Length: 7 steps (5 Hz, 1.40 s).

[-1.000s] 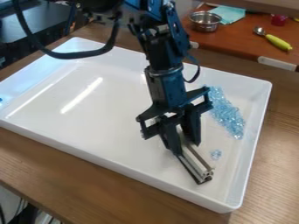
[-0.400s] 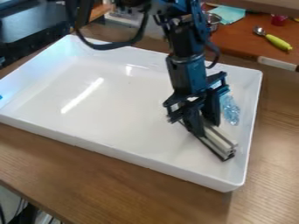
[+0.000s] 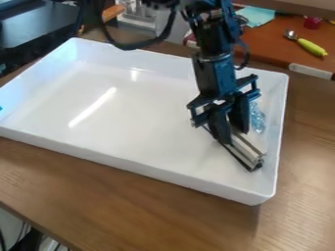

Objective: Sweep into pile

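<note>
blue beads [image 3: 259, 121] lie right of centre in a white tray [image 3: 134, 169] on a wooden table [image 3: 163, 211]. upper right: cloth [image 3: 256, 16], spoon [image 3: 312, 47]. the gripper [image 3: 232, 135], jaws clamped on a metal bar [image 3: 245, 151], partly hides the beads.

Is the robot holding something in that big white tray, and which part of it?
Yes, the end effector is holding a metal bar near its far end; the near end sticks out toward the camera.

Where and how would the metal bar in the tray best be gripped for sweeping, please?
Probably near its upper-left end, from above, the gripper closing across its width: the metal bar is long, straight and slanted, leaving its lower-right part free to push the blue pieces.
</note>
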{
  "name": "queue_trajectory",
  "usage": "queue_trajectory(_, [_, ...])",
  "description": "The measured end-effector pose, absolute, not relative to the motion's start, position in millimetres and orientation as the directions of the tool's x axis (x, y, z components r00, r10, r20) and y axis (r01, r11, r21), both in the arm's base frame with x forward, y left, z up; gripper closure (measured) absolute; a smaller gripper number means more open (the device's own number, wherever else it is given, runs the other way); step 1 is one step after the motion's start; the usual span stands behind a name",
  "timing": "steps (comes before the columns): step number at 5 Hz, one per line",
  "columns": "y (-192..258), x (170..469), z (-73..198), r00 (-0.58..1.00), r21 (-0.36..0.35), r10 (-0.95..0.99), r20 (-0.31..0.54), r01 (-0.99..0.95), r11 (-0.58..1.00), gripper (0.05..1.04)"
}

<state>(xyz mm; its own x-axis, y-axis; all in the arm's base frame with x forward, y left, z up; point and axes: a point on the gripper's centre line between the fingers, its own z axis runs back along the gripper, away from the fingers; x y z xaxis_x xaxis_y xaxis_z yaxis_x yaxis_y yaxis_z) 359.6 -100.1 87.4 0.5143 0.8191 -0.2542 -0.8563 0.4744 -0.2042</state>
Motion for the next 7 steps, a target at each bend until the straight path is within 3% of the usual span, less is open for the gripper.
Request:
queue_trajectory(1, [-96,366,89,0.54,-0.192,0.805,-0.244,-0.841,0.506,0.717])
queue_trajectory(3, [-74,377,120,0.585,-0.239,0.771,-0.253,-0.81,0.536,0.717])
queue_trajectory(4, [-49,354,166,0.65,-0.321,0.725,-0.227,-0.753,0.575,0.717])
queue_trajectory(5, [-7,327,173,0.691,-0.293,0.693,-0.205,-0.719,0.63,0.717])
queue_trajectory(6, [22,310,149,0.754,-0.224,0.635,-0.168,-0.656,0.721,0.717])
queue_trajectory(7, [56,314,134,0.76,-0.209,0.64,-0.11,-0.648,0.733,0.717])
